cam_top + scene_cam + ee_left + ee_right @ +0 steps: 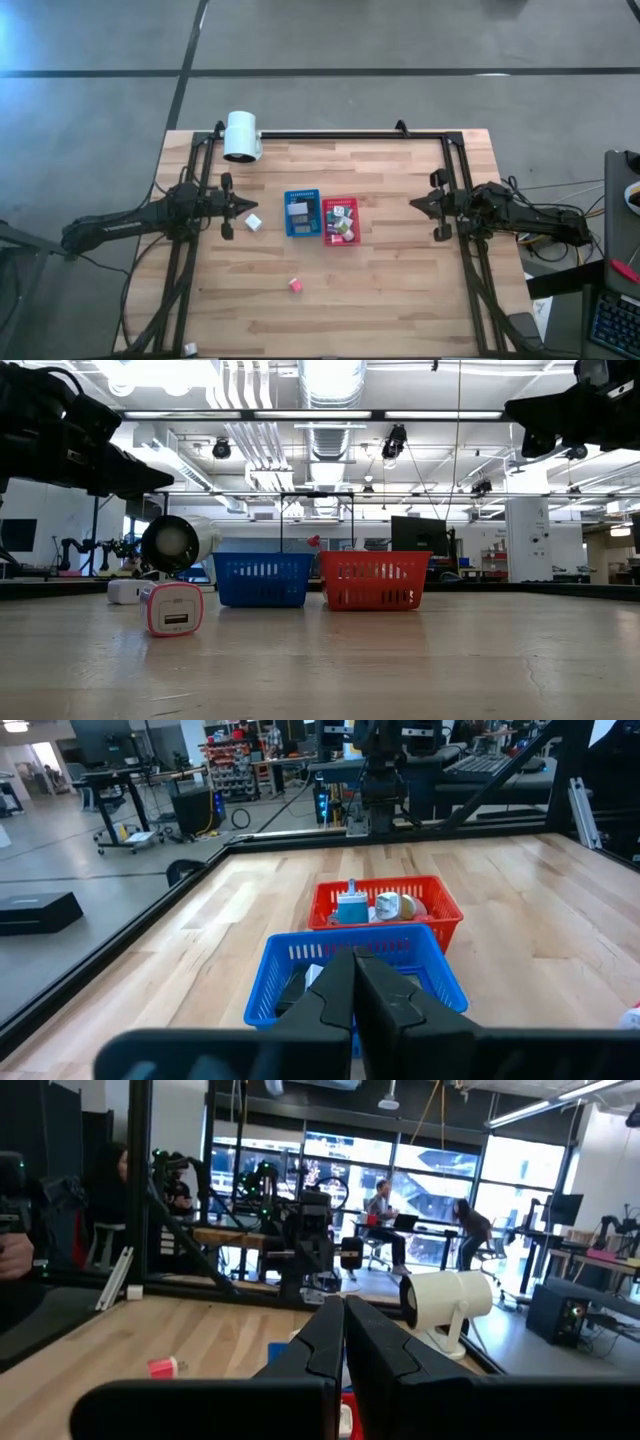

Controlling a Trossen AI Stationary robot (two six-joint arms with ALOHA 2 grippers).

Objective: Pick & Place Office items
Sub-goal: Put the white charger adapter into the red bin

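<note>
grippers both closed, holding nothing: left gripper [243, 208] beside white cube [253, 222]; right gripper [415, 204] near red tray [356, 222]

Blue tray [301, 213] touches red tray [340, 221]; white cylinder [241, 136] apart.

Prob. robotics lab, ceiling ducts [330, 385], workbenches [235, 1238]
</note>
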